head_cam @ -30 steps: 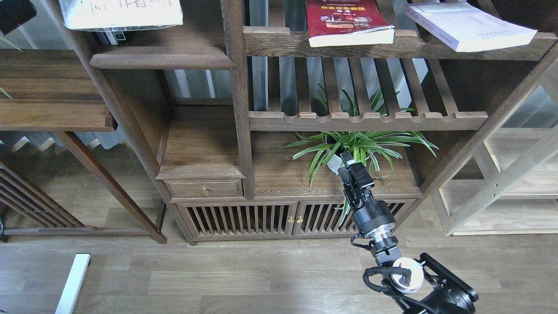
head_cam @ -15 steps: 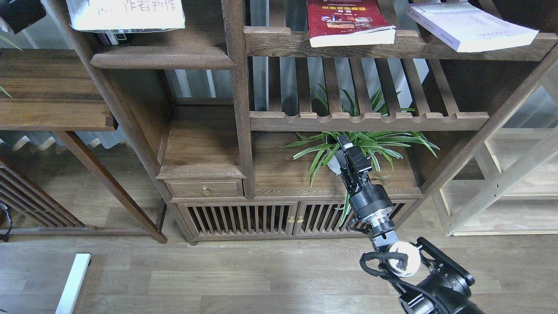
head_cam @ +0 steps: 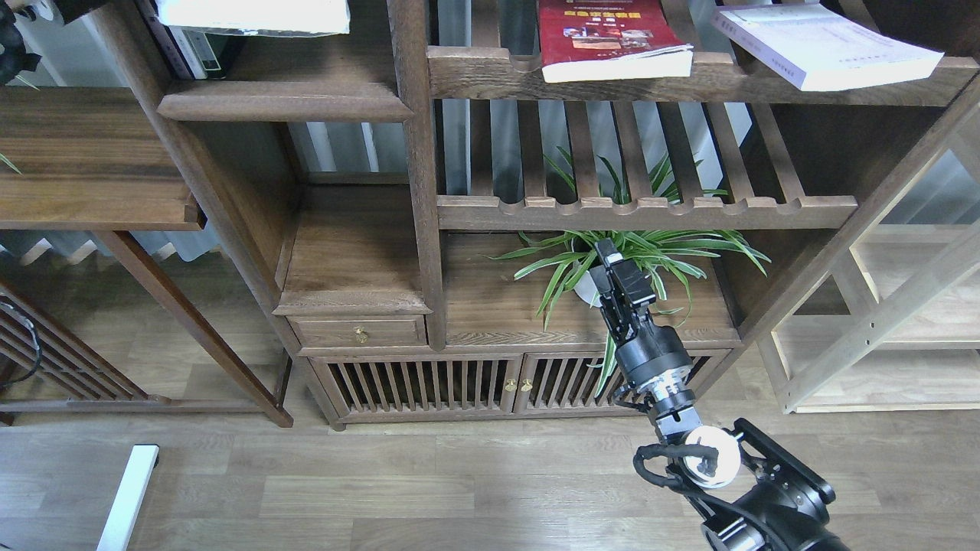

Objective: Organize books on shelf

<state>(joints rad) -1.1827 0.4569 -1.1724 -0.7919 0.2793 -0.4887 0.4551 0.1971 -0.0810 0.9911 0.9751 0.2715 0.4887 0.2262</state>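
Note:
The white book [head_cam: 253, 15] shows only as a lower strip at the top edge, above the solid dark shelf [head_cam: 283, 101]; its characters are out of view. The red book [head_cam: 612, 38] and the lavender-white book [head_cam: 823, 46] lie flat on the upper slatted shelf [head_cam: 712, 80], both overhanging its front rail. Dark parts of my left arm [head_cam: 11, 38] show in the top left corner; its fingers are not visible. My right gripper [head_cam: 612, 260] hovers in front of the plant, far below the books, holding nothing; its fingers look dark and cannot be told apart.
A potted spider plant [head_cam: 628, 260] stands on the cabinet top, under a lower slatted shelf [head_cam: 643, 210]. A dark upright item [head_cam: 199, 53] stands at the solid shelf's left end. A side table [head_cam: 84, 153] is at left, and a pale rack [head_cam: 903, 321] at right.
The white book has moved up and to the right, mostly out past the top edge. My right gripper rose a little toward the plant, then stayed nearly still.

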